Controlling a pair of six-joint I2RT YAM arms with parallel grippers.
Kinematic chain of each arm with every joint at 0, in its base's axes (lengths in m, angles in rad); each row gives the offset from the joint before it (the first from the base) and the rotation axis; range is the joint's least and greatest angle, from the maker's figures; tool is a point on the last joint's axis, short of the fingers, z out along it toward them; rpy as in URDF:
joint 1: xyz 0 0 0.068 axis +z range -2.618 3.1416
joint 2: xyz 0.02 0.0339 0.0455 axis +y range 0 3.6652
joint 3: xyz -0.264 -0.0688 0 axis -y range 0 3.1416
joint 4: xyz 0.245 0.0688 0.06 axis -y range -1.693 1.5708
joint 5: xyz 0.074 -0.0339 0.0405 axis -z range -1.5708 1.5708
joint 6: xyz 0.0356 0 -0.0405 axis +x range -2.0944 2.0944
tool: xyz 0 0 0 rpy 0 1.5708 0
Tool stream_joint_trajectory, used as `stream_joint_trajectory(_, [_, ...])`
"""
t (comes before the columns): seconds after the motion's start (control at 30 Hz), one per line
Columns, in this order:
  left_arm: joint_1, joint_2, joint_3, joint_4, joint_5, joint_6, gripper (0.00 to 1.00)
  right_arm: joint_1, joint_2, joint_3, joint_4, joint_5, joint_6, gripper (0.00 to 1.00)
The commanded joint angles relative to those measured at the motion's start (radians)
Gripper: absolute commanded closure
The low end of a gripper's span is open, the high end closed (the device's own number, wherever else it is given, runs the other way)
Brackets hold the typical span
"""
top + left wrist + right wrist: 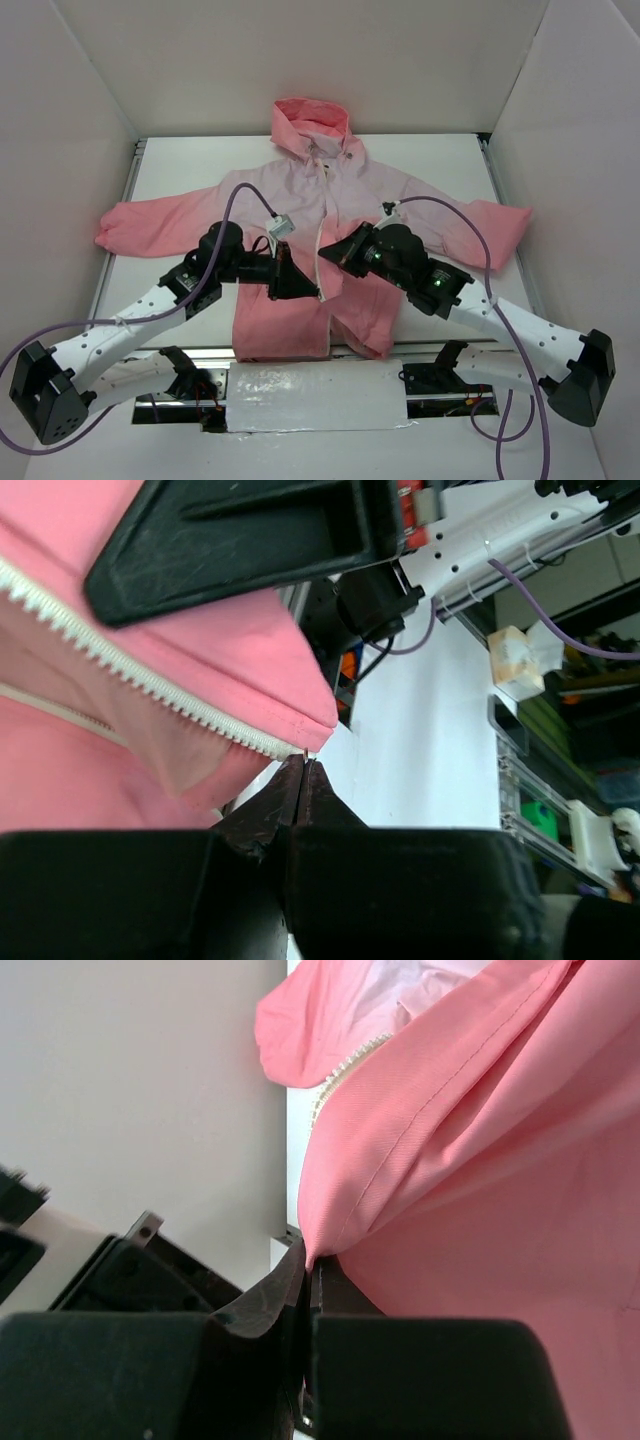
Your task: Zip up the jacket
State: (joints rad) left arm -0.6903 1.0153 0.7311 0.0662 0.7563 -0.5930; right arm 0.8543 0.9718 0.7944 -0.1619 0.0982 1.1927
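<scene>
The pink jacket lies spread on the white table, hood at the far side, front partly open. My left gripper is over the lower front opening. In the left wrist view it is shut on the bottom end of the white zipper teeth, with a tiny metal bit at the tips. My right gripper sits just beyond it. In the right wrist view it is shut on a pinch of coral fabric, lifted off the table. More zipper teeth show farther up.
White walls enclose the table on three sides. A crinkled silvery strip lies at the near edge between the arm bases. Purple cables loop over the jacket. The right gripper's black finger fills the top of the left wrist view.
</scene>
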Motion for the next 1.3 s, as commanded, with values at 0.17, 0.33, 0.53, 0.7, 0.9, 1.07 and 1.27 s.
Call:
stream_joint_trajectory(0.17, [-0.136,-0.049,0.019,0.007,-0.127,-0.014,0.63,-0.003,0.077,0.132,0.036,0.124,0.008,1.00])
stream_joint_trajectory(0.33, [-0.222,-0.096,0.019,-0.002,-0.248,-0.001,0.49,-0.005,0.116,0.203,-0.028,0.172,-0.019,1.00])
stream_joint_trajectory(0.53, [-0.242,-0.099,0.021,-0.055,-0.296,0.019,0.48,-0.006,0.090,0.137,0.137,0.137,-0.076,1.00])
stream_joint_trajectory(0.7, [-0.242,-0.176,0.082,-0.238,-0.626,0.002,0.28,-0.015,0.004,0.026,0.278,0.081,-0.203,1.00])
stream_joint_trajectory(0.9, [-0.239,-0.242,0.152,-0.287,-0.752,-0.024,0.23,-0.047,-0.067,-0.050,0.314,-0.003,-0.228,1.00])
stream_joint_trajectory(1.07, [-0.216,-0.204,0.143,-0.209,-0.728,-0.047,0.28,-0.051,-0.128,-0.118,0.400,-0.090,-0.205,1.00])
stream_joint_trajectory(1.27, [-0.186,-0.116,0.131,-0.075,-0.566,-0.091,0.44,-0.049,-0.171,-0.161,0.423,-0.111,-0.199,1.00])
